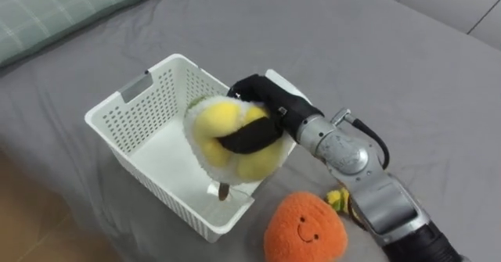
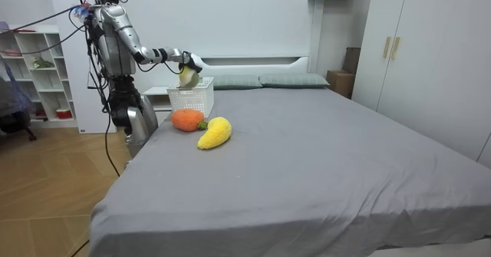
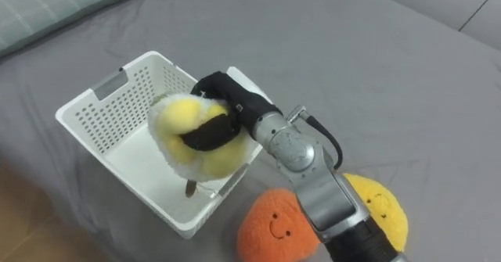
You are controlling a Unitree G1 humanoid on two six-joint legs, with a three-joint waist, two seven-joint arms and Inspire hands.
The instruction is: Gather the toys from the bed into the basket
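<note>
Orange plush toy point(image 1: 305, 227) sits closest to me on the bed point(image 1: 376, 51), w/ a yellow plush toy point(image 3: 380, 207) just beside it on its right. My right hand point(image 1: 266, 102) is just beyond them, fingers point(image 1: 246, 137) curled round a yellow-and-white plush toy point(image 1: 215, 121), held in the air, resting on nothing.

Key relation: the held toy hangs over the white basket point(image 1: 133, 113), above its near-right part, close to the rim on my arm's side. A brown stub under the toy points down into the basket. I see nothing on the basket's floor, so free room lies left & away from the hand, along the basket's long axis twd the short wall w/ the handle slot.

I judge a straight drop lands inside but near the rim; nudging left first gives more margin. Basket stands near the bed's edge on my side, so no shoving it that way. Other 2 toys lie near-right of the basket, by this arm, w/ a clear approach.
</note>
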